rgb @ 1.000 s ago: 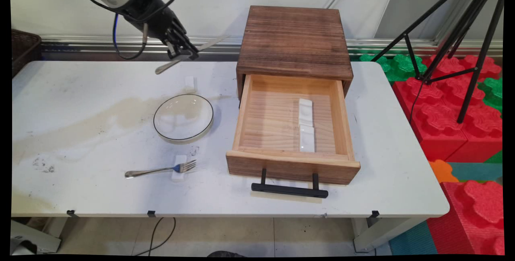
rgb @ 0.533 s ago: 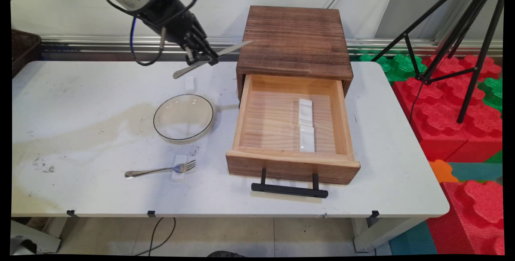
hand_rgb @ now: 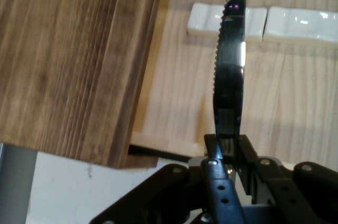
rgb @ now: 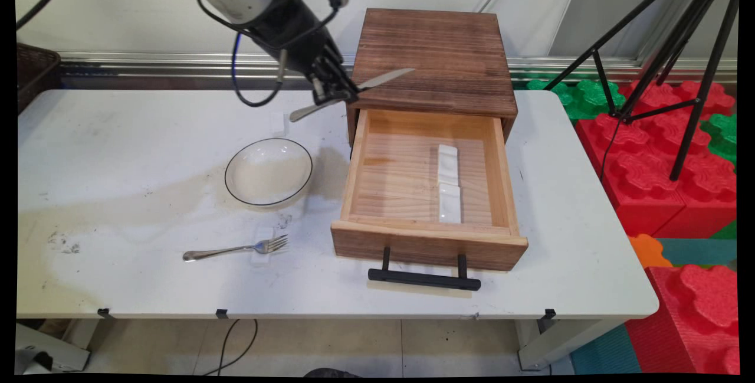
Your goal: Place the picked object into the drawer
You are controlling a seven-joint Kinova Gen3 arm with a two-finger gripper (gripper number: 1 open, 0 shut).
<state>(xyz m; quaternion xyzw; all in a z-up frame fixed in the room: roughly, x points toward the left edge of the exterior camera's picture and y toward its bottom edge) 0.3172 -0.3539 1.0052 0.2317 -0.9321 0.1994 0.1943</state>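
My black gripper (rgb: pixel 337 95) is shut on a metal table knife (rgb: pixel 354 92), held in the air at the left front corner of the wooden drawer box (rgb: pixel 433 58). Its blade tip reaches over the box's top. In the hand view the serrated knife (hand_rgb: pixel 229 71) stands upright between the fingers (hand_rgb: pixel 214 152), above the open drawer's floor (hand_rgb: pixel 185 76). Two white cutlery rests (rgb: pixel 449 182) lie end to end inside the open drawer (rgb: pixel 413 182); the hand view shows the rests (hand_rgb: pixel 296 23) beyond the blade.
A glass plate with a dark rim (rgb: pixel 269 172) sits left of the drawer. A fork (rgb: pixel 236 249) leans on a small white rest (rgb: pixel 262 246) near the front edge. Another white rest (rgb: pixel 278 123) lies behind the plate. The drawer's black handle (rgb: pixel 424 278) sticks out frontward. A tripod (rgb: pixel 666 46) stands at right.
The arm has carried the knife to the right, from behind the plate to the wooden box's left corner, with the blade now reaching over the box.
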